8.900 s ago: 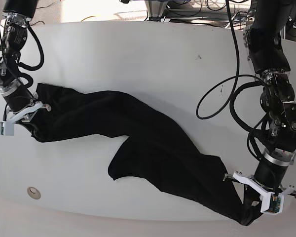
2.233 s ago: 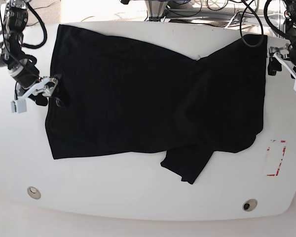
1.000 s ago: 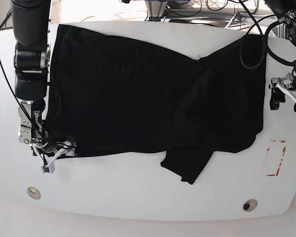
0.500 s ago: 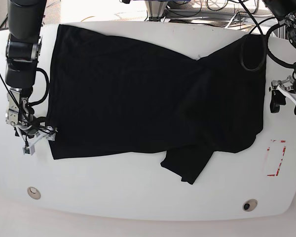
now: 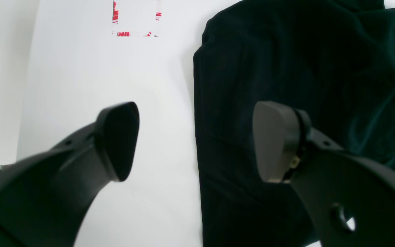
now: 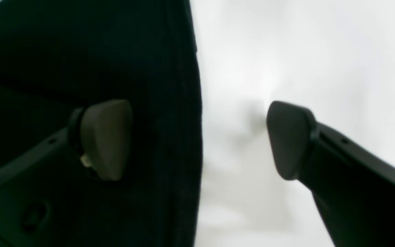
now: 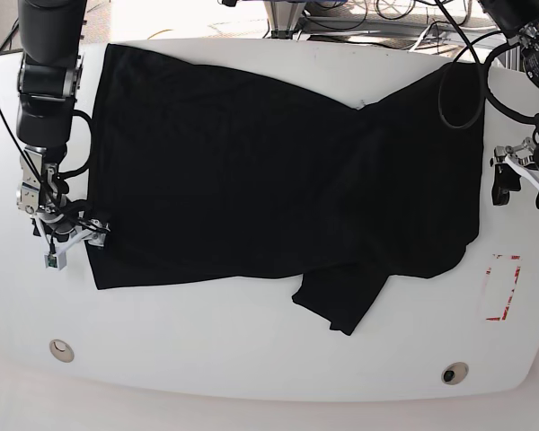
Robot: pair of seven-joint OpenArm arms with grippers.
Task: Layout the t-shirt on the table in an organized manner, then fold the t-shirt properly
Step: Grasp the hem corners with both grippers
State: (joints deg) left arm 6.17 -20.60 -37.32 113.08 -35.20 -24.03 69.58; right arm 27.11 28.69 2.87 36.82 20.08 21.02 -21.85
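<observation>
The black t-shirt (image 7: 278,171) lies spread across the white table (image 7: 251,359), with a flap (image 7: 341,301) sticking out at its lower edge. My right gripper (image 7: 75,242) is open at the shirt's left edge, near the lower left corner. In the right wrist view the gripper (image 6: 197,139) has one finger over the t-shirt (image 6: 81,51) and the other over the bare table (image 6: 303,51). My left gripper (image 7: 524,187) is open by the shirt's right edge. In the left wrist view the gripper (image 5: 195,140) straddles the edge of the t-shirt (image 5: 303,68), holding nothing.
A red dashed rectangle (image 7: 503,287) marks the table at the right and shows as the red dashed rectangle (image 5: 135,20) in the left wrist view. Two small round holes (image 7: 61,348) (image 7: 454,373) sit near the front edge. A black cable loop (image 7: 458,90) hangs over the shirt's upper right corner.
My right gripper has come down at the shirt's left edge near the lower left corner and now sits slightly closer to the cloth. The left gripper has moved too, and the shirt has been spread out.
</observation>
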